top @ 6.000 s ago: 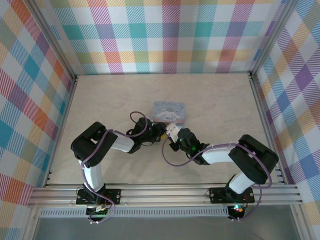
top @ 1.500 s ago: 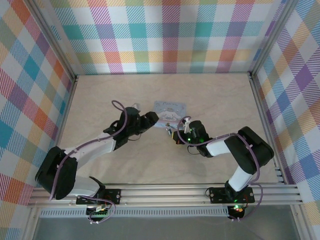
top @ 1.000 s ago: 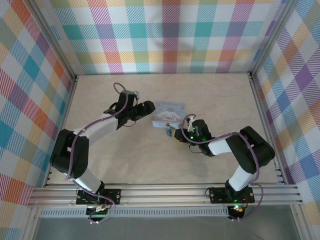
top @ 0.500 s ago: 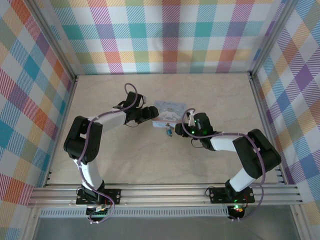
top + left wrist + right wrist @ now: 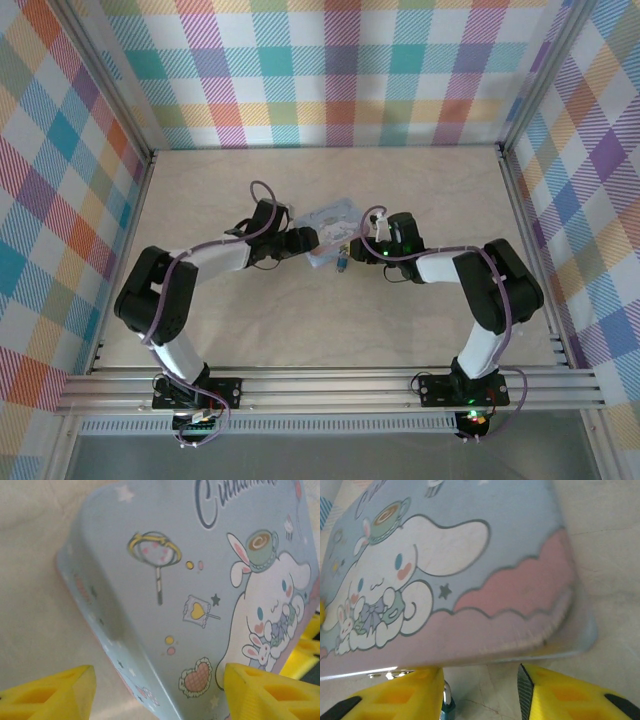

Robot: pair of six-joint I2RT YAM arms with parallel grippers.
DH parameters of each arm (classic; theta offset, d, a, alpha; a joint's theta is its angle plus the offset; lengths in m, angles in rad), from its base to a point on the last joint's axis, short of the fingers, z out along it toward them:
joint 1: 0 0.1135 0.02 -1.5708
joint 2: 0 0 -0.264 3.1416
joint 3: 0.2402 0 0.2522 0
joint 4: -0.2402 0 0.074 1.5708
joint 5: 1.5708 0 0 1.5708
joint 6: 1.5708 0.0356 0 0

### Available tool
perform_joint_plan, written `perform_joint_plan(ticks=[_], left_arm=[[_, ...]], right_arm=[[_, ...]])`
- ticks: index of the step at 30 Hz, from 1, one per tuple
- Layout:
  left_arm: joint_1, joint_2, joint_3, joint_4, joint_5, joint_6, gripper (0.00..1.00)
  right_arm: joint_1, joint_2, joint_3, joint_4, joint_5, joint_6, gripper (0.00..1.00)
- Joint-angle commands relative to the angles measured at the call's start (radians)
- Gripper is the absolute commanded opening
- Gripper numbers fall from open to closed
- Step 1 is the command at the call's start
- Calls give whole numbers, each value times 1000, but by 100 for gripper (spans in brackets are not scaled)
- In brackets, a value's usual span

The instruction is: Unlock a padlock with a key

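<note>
Seeing only a cropped teal sliver of padlock (image 5: 448, 706) between released right fingers (image 5: 395, 696); can't tell if locked. Reading left fingers (image 5: 50, 695) as released too, straddling tin box (image 5: 200, 555) corner.

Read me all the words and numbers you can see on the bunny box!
"Cinnam...": dark curly writing on the lid of the tin box, cut off by the picture's edge.
Right wrist view: a scrap of the same writing at the lid's corner, too cut off to read.
No other words or numbers can be read.
</note>
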Motion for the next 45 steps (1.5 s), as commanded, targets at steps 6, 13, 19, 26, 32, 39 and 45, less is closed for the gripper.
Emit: perform_joint_plan(ticks=[6,13,19,26,32,39,45], left_arm=[[-28,-29,-60,-91,-45,-36,67],[-30,-37,-64,-88,-48,-38,67],[-30,-39,-69,-80,-52,-43,67],[-30,-34,-65,-78,-51,-46,67],[-29,-29,-60,-78,-52,-48,67],[-29,-31,-60,-79,-57,-48,67],[-30,-33,-60,-81,-60,-47,67]], right_arm=[[-8,-109,-158,108,-77,61,48],[-6,-43,-173,212,-147,170,48],[3,37,-125,240,-190,210,45],[12,102,-88,251,-217,240,39],[26,135,-81,270,-222,255,35],[41,166,-71,282,-225,271,31],[52,181,-61,265,-218,284,23]])
